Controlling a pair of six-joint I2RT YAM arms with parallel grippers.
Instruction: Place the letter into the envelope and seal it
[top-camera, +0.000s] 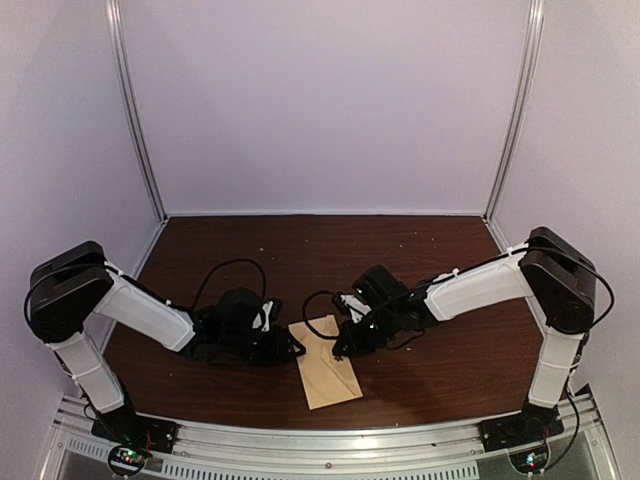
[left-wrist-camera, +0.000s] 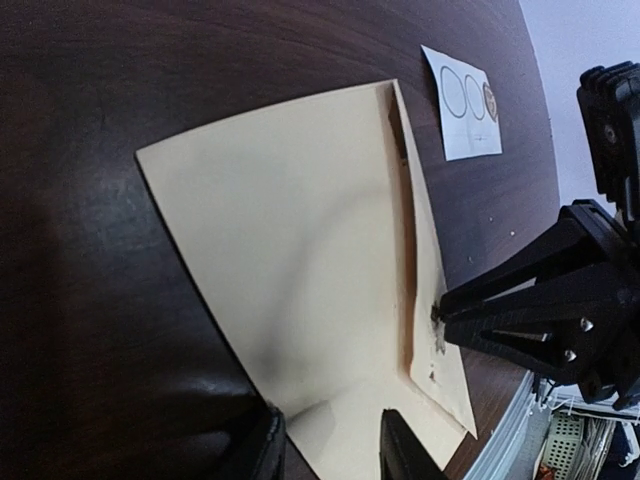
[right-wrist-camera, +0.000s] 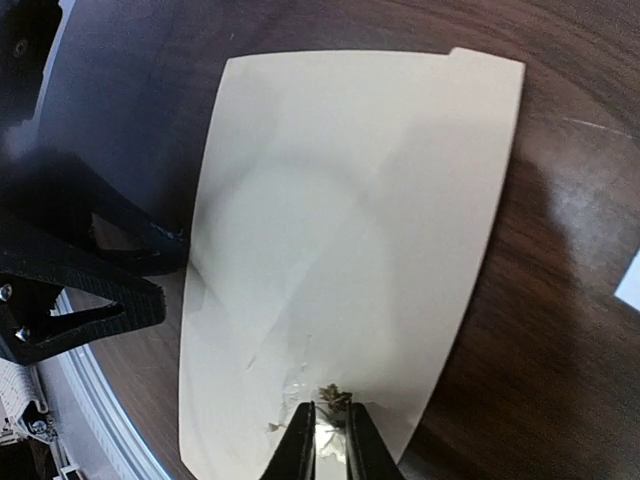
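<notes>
right gripper (right-wrist-camera: 330, 415) pinching envelope (right-wrist-camera: 345, 220) edge, contents hidden

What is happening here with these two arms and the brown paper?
Both arms are working on the tan envelope, which lies flat on the dark table. The right gripper holds its fingers almost together at one edge and appears to be pinching the flap there. The left gripper stands open at the opposite edge. The flap looks folded over, but I cannot tell whether it is sealed. No separate letter is in view. A white sticker card lies on the table, apart from the envelope.
</notes>
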